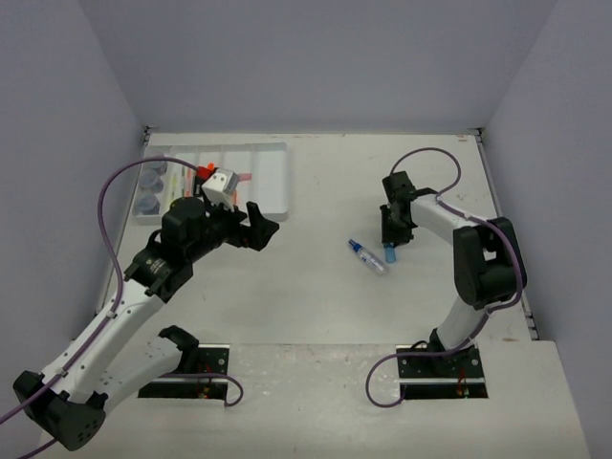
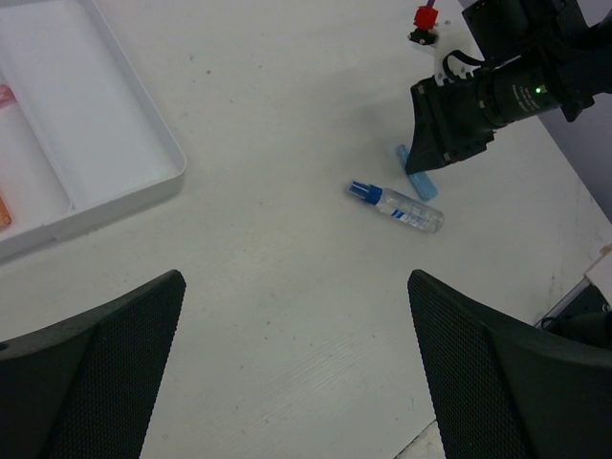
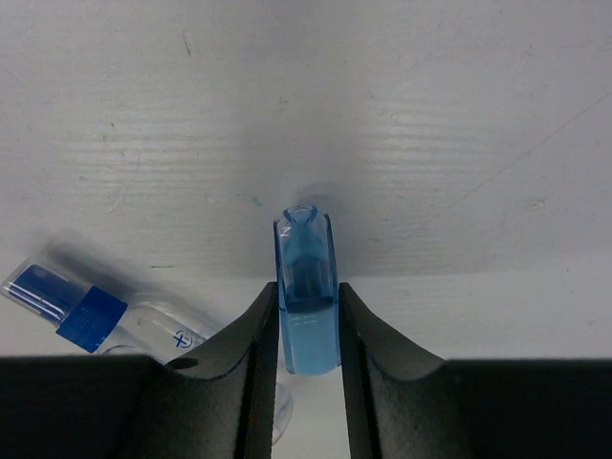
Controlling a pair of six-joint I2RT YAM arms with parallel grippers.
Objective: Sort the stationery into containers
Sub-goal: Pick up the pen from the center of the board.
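Our right gripper (image 3: 306, 304) is pinching the blue eraser (image 3: 305, 251) across its narrow sides, both fingers touching it as it's lying on the table (image 3: 430, 115), the glue bottle (image 3: 105, 320) just beside. We're judging it light and rubbery, not slippery, so this mid-body hold is suiting it. Our left gripper (image 2: 296, 320) is hanging wide open, and the tray (image 1: 274, 184) is sitting well apart.

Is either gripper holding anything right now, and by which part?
The right gripper pinches the blue eraser across its long sides, near its middle. The left gripper is open, empty.
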